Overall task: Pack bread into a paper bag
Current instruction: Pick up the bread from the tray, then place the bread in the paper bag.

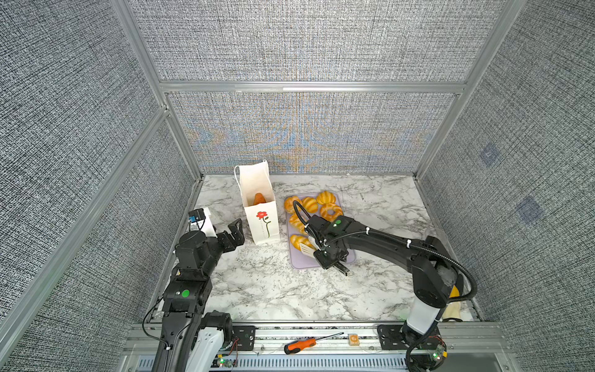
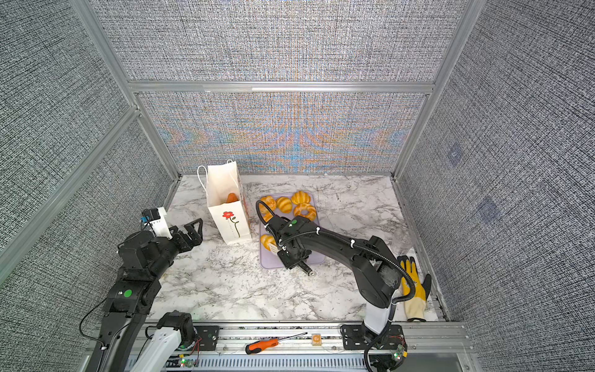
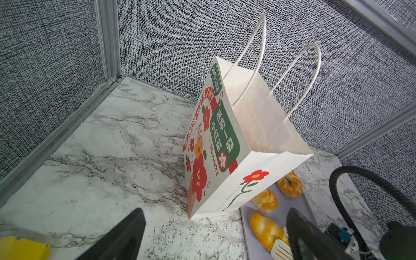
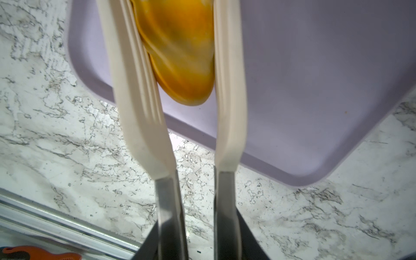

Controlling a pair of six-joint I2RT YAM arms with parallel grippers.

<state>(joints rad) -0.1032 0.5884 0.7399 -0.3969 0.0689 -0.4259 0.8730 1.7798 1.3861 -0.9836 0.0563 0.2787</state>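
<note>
The white paper bag (image 1: 261,222) with a red flower stands upright and open at the back left, with one orange-brown bread (image 1: 258,198) inside. Several golden breads (image 1: 325,197) lie on the lilac tray (image 1: 322,262) to its right. My right gripper (image 1: 322,251) is over the tray's near part, shut on white tongs (image 4: 227,90). The tong blades press on both sides of a golden roll (image 4: 180,56), the one nearest on the tray (image 1: 299,241). My left gripper (image 1: 236,230) hangs open and holds nothing, just left of the bag (image 3: 247,139).
An orange-handled screwdriver (image 1: 299,345) and a small orange block (image 1: 353,339) lie on the front rail. A yellow glove (image 2: 412,286) lies at the table's right edge behind my right arm. Grey panel walls close in the back and both sides.
</note>
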